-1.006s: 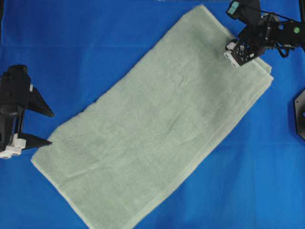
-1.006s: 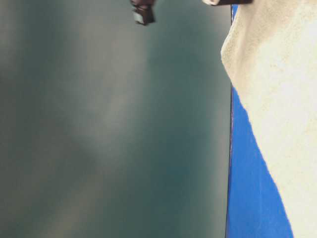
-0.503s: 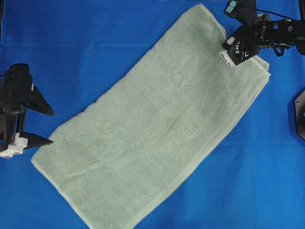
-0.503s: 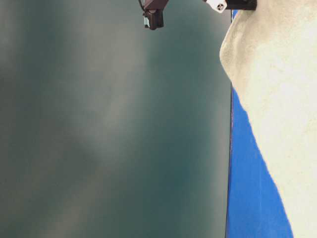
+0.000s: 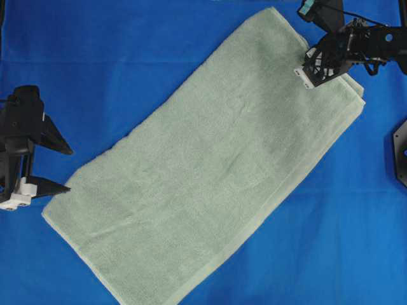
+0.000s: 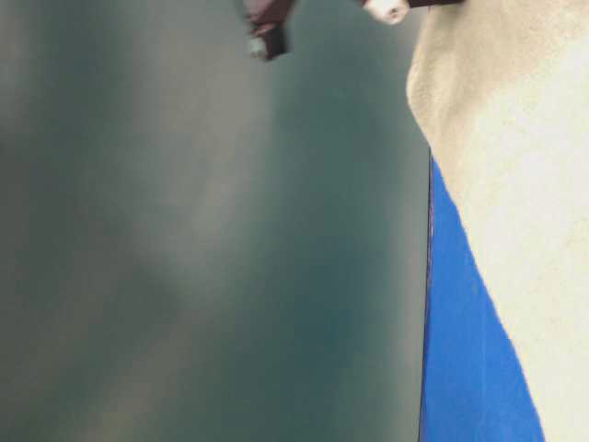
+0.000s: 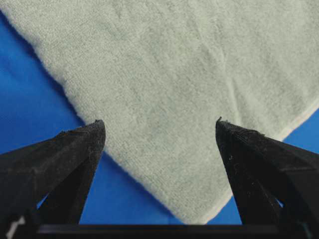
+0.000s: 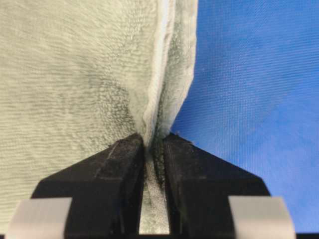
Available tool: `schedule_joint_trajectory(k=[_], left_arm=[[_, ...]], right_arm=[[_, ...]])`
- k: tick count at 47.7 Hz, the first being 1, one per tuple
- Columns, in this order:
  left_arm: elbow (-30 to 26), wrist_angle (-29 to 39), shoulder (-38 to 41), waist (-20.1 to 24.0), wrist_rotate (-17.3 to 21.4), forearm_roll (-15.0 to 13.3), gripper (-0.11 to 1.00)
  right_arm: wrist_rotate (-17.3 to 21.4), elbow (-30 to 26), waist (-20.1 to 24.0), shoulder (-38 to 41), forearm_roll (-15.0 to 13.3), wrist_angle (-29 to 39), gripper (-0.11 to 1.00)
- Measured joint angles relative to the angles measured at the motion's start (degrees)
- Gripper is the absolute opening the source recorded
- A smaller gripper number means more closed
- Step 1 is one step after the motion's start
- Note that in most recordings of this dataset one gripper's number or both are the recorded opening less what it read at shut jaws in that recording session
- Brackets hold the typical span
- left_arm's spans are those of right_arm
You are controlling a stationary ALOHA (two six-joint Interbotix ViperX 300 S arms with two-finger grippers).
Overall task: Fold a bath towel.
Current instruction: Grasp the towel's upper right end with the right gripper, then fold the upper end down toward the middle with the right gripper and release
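Overhead exterior view: large pale sage-green terry bath towel (image 5: 203,165) spread flat on bright blue sheet-covered counter (image 5: 114,57), long axis running from 7 o'clock to 1 o'clock. Right end effector (image 5: 310,75) at the 1 o'clock short end, pressed together and pinching a raised ridge of hem (image 8: 158,104), layers bunched between the fingers. Left end effector (image 5: 46,168) spread wide, just beside the 7 o'clock corner, that corner (image 7: 194,216) pointing between its fingers, not yet gripped. Likely next: carry the 1 o'clock end over along the long axis.
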Motion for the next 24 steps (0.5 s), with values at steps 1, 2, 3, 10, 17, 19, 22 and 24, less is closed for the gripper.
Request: schedule_joint_trajectory(k=[1, 2, 3, 10, 17, 19, 22, 24], left_arm=[[0.00, 0.00, 0.00, 0.00, 0.00, -0.09, 0.86], [0.00, 0.00, 0.00, 0.00, 0.00, 0.00, 0.86], [0.00, 0.00, 0.00, 0.09, 0.00, 0.00, 0.86], [0.00, 0.00, 0.09, 0.00, 0.00, -0.09, 0.86], [0.00, 0.00, 0.09, 0.00, 0.09, -0.09, 0.86], [0.00, 0.00, 0.09, 0.09, 0.18, -0.09, 0.86], [0.00, 0.00, 0.09, 0.00, 0.26, -0.09, 0.86], [0.00, 0.00, 0.09, 0.00, 0.44, -0.09, 0.86]], right_arm=[[0.53, -0.70, 1.32, -1.05, 0.44, 1.23, 0.15], [0.97, -1.32, 2.64, -1.93, 0.88, 2.64, 0.15], [1.58, -1.93, 3.96, -2.72, 1.23, 3.87, 0.15], [4.75, -6.86, 12.92, -5.45, 1.93, 10.55, 0.15], [9.23, -11.07, 20.74, -2.29, 2.02, 11.87, 0.15], [9.93, -12.48, 23.03, -0.70, 2.02, 11.95, 0.15], [11.25, -14.68, 25.93, 1.76, 2.20, 11.95, 0.15], [12.13, -16.44, 27.95, 3.78, 2.02, 11.87, 0.15]])
